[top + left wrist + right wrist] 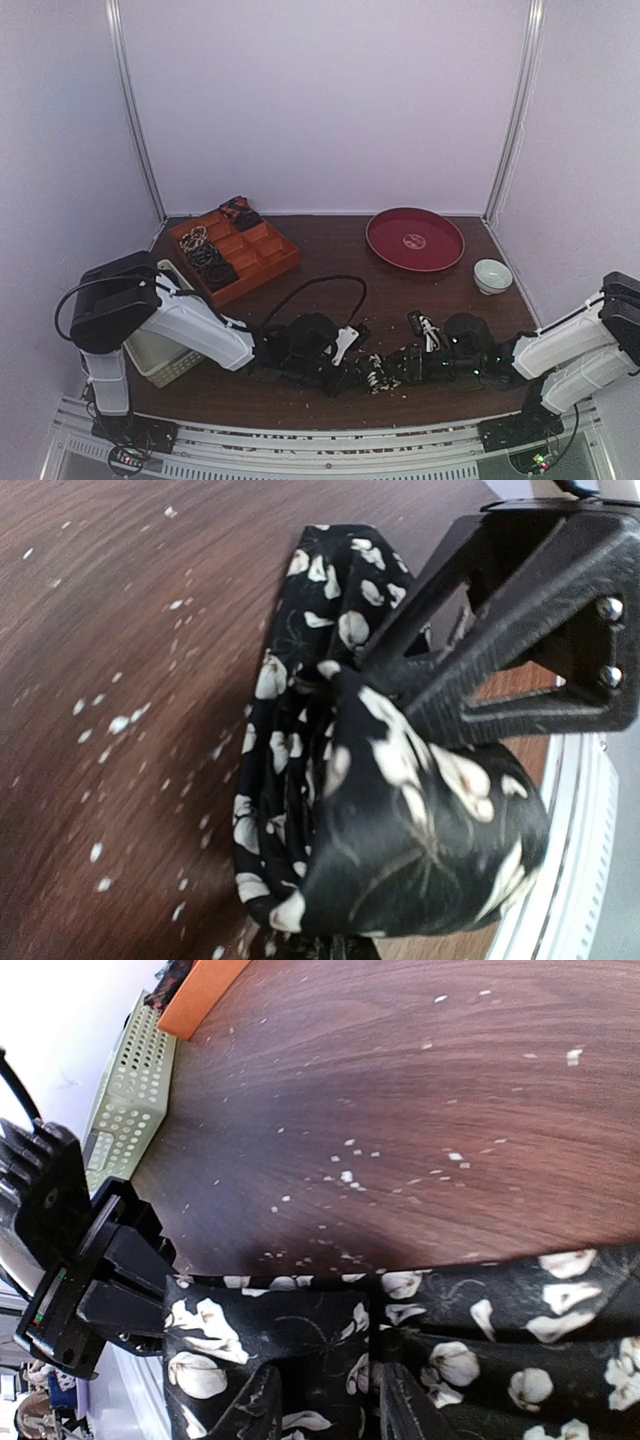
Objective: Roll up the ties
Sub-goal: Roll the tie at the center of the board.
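One tie (375,378), black with white flowers, lies partly coiled near the table's front edge between my two grippers. My left gripper (350,374) reaches in from the left. In the left wrist view the coiled tie (400,810) fills the space at its jaws and hides its fingertips. My right gripper (393,368) reaches in from the right; its fingers (395,1410) close on folded tie fabric (300,1340), and the rest of the strip (540,1360) runs off right. Several rolled ties (205,255) sit in the orange tray (268,262).
A pale perforated basket (160,352) stands at the front left, beside the tray. A red plate (415,238) and a small bowl (492,275) are at the back right. A black cable (320,285) loops over the middle. White crumbs dot the wood.
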You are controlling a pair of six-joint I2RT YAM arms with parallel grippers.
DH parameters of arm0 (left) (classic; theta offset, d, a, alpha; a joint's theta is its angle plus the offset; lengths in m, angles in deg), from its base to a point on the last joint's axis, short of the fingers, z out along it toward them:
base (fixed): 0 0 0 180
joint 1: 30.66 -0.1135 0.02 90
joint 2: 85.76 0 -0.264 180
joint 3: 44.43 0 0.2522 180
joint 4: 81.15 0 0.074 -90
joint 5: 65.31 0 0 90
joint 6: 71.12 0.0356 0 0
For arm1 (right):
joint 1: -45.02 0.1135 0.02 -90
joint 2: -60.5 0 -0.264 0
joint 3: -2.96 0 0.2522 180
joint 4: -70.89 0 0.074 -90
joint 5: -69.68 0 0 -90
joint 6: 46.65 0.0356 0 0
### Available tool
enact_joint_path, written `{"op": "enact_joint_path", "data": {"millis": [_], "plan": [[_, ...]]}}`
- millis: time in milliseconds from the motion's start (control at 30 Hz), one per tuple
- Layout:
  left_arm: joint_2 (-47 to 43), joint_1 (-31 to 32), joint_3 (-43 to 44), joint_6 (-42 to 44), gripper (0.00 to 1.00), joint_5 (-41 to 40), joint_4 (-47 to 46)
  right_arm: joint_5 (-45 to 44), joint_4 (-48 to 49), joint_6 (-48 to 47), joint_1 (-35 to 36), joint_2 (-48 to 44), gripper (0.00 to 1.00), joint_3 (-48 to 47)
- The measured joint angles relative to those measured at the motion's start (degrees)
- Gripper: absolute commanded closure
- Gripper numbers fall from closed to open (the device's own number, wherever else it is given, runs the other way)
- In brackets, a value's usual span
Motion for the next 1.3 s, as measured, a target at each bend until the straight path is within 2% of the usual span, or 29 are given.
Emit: {"op": "enact_joint_path", "data": {"millis": [167, 367, 733, 867, 1300], "plan": [[-5.07, 0.00, -3.21, -1.09, 0.96, -1.66, 3.32, -0.11, 1.46, 1.68, 2.75, 3.91, 0.66, -2.91], [-10.91, 0.00, -5.64, -2.32, 0.95, -2.97, 3.17, -0.26, 1.07, 2.62, 4.04, 6.82, 0.67, -4.76], [-7.26, 0.04, -3.21, -2.56, 0.93, -2.23, 2.08, -2.32, -1.55, 1.95, 4.07, 6.73, 0.68, -5.11], [-6.84, 0.04, -2.38, -2.51, 0.88, -2.32, 2.43, -5.14, -4.76, 0.66, 4.07, 4.57, 0.68, -5.20], [-6.29, 0.15, -0.31, -2.43, 0.86, -2.73, 4.17, -13.77, -14.80, -3.41, 3.65, -4.13, 0.61, -5.62]]}}
